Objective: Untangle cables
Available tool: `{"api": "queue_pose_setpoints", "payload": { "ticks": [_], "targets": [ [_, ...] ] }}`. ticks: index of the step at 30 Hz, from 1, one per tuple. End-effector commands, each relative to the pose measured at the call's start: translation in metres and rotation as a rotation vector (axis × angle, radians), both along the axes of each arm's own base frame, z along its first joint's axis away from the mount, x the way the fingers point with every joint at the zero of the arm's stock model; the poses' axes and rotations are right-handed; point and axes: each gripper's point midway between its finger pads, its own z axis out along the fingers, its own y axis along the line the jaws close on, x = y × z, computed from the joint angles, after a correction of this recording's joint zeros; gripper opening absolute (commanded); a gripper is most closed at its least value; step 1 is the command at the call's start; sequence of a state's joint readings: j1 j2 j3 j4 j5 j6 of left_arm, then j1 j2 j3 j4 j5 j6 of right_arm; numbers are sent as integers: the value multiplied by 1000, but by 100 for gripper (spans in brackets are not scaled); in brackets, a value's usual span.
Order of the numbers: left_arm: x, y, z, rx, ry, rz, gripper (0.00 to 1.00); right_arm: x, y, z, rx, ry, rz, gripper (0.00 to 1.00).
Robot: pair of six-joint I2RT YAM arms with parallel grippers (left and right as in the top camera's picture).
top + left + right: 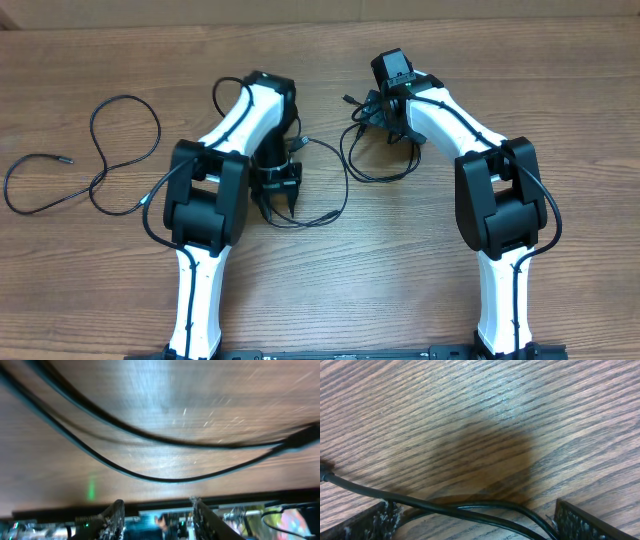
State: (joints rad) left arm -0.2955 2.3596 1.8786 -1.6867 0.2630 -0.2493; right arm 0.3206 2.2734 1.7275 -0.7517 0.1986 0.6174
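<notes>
3 lots of thin black cables lie on the wooden surface (400,280). 1 loose cable (97,180) sprawls in loops at the left, reaching right up to the left arm. A 2nd cable (346,185) curves between the arms, its near end just beside the left fingers (114,519). These stand partly apart with nothing between them, and 2 strands cross the surface beyond their tips. The right fingers (570,520) are spread wide and sit low over the surface. Strands of the bunched cables (375,179) pass between them, not pinched.
</notes>
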Motion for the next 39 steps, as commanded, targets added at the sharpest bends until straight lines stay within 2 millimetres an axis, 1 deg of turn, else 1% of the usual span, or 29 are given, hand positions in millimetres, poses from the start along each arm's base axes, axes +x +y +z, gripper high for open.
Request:
{"api": "queue_pose_setpoints", "payload": {
  "ticks": [1, 2, 4, 5, 8, 9, 10, 11, 12, 13, 14, 16, 19, 22, 24, 28, 29, 32, 33, 34, 37, 38, 39],
  "targets": [
    [52, -1, 12, -105, -198, -53, 44, -4, -1, -12, -8, 23, -4, 100],
    [61, 1, 13, -109, -240, -73, 44, -4, -1, -12, -8, 23, -4, 100],
    [91, 8, 14, -96, -369, -130, 45, -4, -1, -12, -8, 23, -4, 100],
    [107, 11, 14, -82, -440, -150, 50, -4, -1, -12, -8, 23, -4, 100],
    [134, 12, 9, -65, -554, -175, 55, -4, -1, -12, -8, 23, -4, 100],
    [140, 12, 9, -67, -580, -191, 64, -4, -1, -12, -8, 23, -4, 100],
    [146, 12, 9, -73, -604, -217, 63, -4, -1, -12, -8, 23, -4, 100],
    [154, 9, 8, -102, -643, -285, 57, -4, -1, -12, -8, 23, -4, 100],
    [157, 5, 7, -145, -661, -356, 59, -4, -1, -12, -8, 23, -4, 100],
    [156, 2, 7, -173, -665, -393, 61, -4, -1, -12, -8, 23, -4, 100],
    [155, -2, 6, -203, -666, -439, 67, -4, -1, -12, -8, 23, -4, 100],
    [152, -5, 4, -228, -662, -493, 70, -4, -1, -12, -8, 23, -4, 100],
    [153, -5, -1, -234, -666, -512, 71, -4, -1, -12, -8, 24, -4, 100],
    [154, -6, -11, -238, -677, -511, 70, -4, -1, -12, -8, 23, -4, 100],
    [152, -8, -21, -239, -674, -515, 68, -4, -1, -12, -8, 24, -4, 100],
    [140, -18, -38, -270, -652, -523, 62, -4, -1, -12, -8, 23, -4, 100],
    [137, -20, -43, -272, -642, -528, 56, -4, -1, -12, -8, 24, -4, 100],
    [128, -23, -54, -275, -624, -539, 46, -4, -1, -12, -8, 23, -4, 100],
    [126, -24, -57, -276, -622, -541, 42, -4, -1, -12, -8, 23, -4, 100],
    [124, -25, -61, -278, -621, -543, 35, -4, -1, -12, -8, 23, -4, 100],
    [122, -26, -65, -279, -618, -547, 20, -4, -1, -12, -8, 23, -4, 100],
    [122, -26, -65, -274, -618, -544, 11, -4, -1, -12, -8, 23, -4, 100],
    [123, -26, -65, -270, -620, -537, 7, -4, -1, -12, -8, 23, -4, 100]
  ]
}}
